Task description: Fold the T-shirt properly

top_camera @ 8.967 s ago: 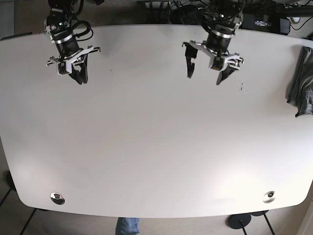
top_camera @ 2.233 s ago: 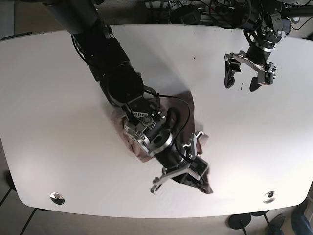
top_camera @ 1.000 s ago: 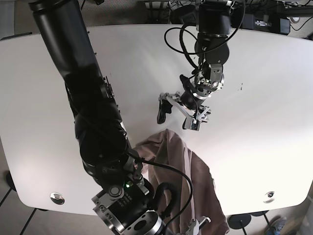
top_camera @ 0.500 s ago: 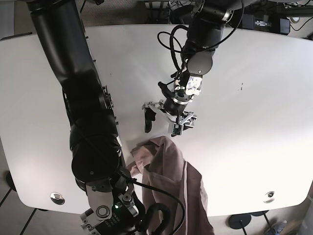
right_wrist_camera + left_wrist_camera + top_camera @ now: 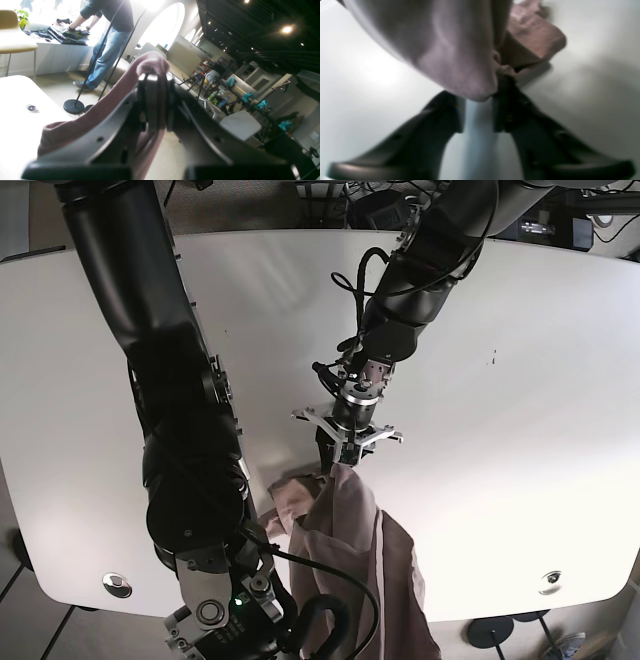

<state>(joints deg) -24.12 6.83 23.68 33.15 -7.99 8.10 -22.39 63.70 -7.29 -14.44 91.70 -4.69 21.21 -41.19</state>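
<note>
The left tool (image 5: 339,450) is closing on the T-shirt (image 5: 355,560), also gripped by the right tool (image 5: 153,100); next, spreading on the surface (image 5: 520,460) is probably needed.

T-shirt (image 5: 355,550) is plain dusty mauve-pink, no print visible. Table (image 5: 520,410) is plain white; both arms and gripper fingers (image 5: 520,117) are black.

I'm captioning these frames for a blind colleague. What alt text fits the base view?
Overhead view of a white table: the left gripper reaches down to the upper edge of a mauve T-shirt that stretches off the bottom of the frame. The right arm, large and dark, fills the picture's left side, its gripper out of view.
</note>
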